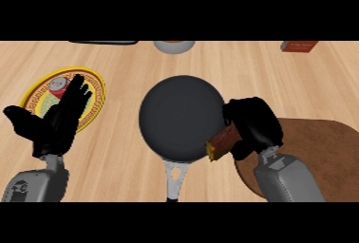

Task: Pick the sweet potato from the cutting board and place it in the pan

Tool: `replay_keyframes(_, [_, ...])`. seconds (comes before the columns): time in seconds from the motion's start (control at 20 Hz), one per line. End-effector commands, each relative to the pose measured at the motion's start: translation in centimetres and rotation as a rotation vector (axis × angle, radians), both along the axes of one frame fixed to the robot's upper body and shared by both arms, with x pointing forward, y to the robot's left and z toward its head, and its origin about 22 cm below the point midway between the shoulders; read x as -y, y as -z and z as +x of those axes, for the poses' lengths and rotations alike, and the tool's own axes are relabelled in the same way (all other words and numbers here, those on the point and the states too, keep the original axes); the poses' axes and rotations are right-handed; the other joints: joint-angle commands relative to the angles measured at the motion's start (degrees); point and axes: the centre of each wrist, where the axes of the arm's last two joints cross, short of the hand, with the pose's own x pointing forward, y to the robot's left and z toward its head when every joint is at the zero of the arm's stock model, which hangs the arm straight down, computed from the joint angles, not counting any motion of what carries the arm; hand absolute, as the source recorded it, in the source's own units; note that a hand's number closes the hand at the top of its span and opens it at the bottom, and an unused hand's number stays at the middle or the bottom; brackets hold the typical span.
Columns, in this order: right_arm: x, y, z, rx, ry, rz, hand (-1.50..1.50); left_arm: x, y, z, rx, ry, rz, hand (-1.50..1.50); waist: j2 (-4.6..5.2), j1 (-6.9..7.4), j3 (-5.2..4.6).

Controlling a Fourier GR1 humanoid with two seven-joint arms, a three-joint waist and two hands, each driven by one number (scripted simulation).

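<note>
On the light wooden bench the black frying pan sat near the middle, its grey handle pointing toward the lower edge of the view. The right hand was curled round the sweet potato, a reddish-brown piece with an orange cut end, which stuck out below the fingers and hung at the pan's right rim, just overlapping its edge. Behind that hand lay the round dark-brown cutting board, partly covered by the grey forearm. At the left, the left hand was held open with fingers straight and pointing up, in front of a yellow-rimmed plate with a patterned centre. Along the far edge stood a grey bowl, a dark flat object and a small reddish-brown box.
</note>
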Motion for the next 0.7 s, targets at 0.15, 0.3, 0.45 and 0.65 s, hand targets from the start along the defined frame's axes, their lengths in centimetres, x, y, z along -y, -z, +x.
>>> replay_keyframes(0.15, [-7.2,-6.5,-1.6,0.356,0.19,-0.027,1.5,1.0,-0.3,0.6,-0.001,0.042,-0.001,0.0,-0.4,2.4,-0.04])
replay_keyframes(0.3, [-9.5,-7.6,-1.7,0.39,0.271,-0.048,1.5,2.1,-0.5,0.9,0.006,0.077,-0.003,0.0,0.53,4.19,0.05])
replay_keyframes(0.45, [-11.5,-8.8,-2.5,0.433,0.363,-0.023,1.5,1.9,-0.6,1.2,0.01,0.098,-0.001,0.0,0.9,4.77,0.12])
replay_keyframes(0.65, [-13.7,-9.8,-2.4,0.465,0.491,0.023,1.5,2.9,-0.4,1.6,0.014,0.096,0.003,0.0,1.45,4.67,0.24])
